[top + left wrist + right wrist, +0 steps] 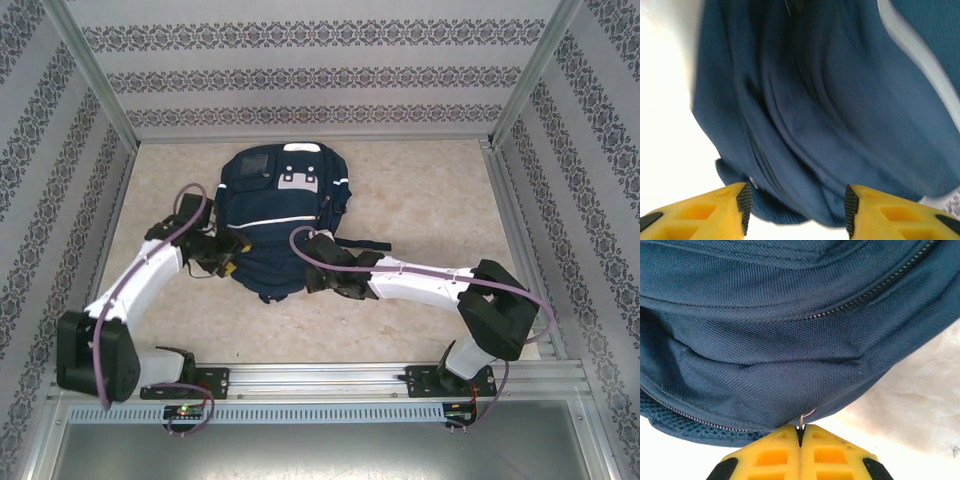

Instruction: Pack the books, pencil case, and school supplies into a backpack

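My right claw point(801, 432) is clenched, its yellow fingers point(772, 455) pressed flat together on a thin metal loop point(806, 416) that sticks out at the lower edge of the backpack point(790, 340), below a zip point(860, 299) running across the navy cloth. My left claw point(796, 212) is released, its fingers spread wide, with folds of the same navy cloth just ahead of the gap. From above, the backpack lies flat in the middle of the pale table point(430, 200), my left claw at its left side and my right claw at its near right corner
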Motion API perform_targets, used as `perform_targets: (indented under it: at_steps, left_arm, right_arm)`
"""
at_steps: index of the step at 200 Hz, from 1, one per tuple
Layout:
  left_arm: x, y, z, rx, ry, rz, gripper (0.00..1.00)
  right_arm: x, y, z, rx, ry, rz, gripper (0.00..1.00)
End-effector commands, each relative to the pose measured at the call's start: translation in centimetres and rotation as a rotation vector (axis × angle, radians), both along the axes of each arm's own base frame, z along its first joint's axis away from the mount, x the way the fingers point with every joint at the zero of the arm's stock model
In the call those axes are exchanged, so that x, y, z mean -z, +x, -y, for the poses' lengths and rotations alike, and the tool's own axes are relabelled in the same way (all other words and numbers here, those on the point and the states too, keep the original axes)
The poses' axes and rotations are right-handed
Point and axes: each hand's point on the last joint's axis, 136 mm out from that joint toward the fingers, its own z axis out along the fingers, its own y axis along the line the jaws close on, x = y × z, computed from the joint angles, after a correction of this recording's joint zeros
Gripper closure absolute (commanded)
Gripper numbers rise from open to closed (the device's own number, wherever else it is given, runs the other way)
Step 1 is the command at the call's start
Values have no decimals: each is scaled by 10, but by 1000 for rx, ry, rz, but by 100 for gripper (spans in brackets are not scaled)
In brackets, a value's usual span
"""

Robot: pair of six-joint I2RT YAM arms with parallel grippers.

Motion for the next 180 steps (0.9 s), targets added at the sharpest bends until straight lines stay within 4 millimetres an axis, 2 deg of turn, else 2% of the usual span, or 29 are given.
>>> perform_targets:
  at_steps: [1,13,45,70,91,97,116,125,155,180]
  left_arm:
    - [1,-10,29,-105,-92,-29,44]
    - [2,-10,48,-103,-125,-19,43]
    - [6,-1,83,-69,-115,-10,42]
    - [23,0,102,-33,-51,-49,38]
    - [38,1,112,-13,2,-79,41]
    - [42,1,110,-7,31,-92,46]
    - [46,-2,94,13,144,-119,86]
    - [42,-5,84,20,194,-118,100]
    - [24,-15,46,-22,278,-98,100]
    - [10,-30,5,-103,297,-93,100]
  right_arm:
    - [-10,2,-17,-31,42,15,100]
    - [-11,3,-19,-34,51,20,100]
    - [-15,2,-17,-37,57,29,100]
    - [-19,1,-13,-27,71,40,100]
    - [-21,-1,-9,-19,78,46,100]
    - [-22,-1,-8,-14,80,51,100]
    - [-23,-1,0,2,63,66,100]
    - [-23,-1,5,9,54,77,100]
    - [-18,4,18,26,22,103,100]
    - [-16,18,31,49,-3,132,100]
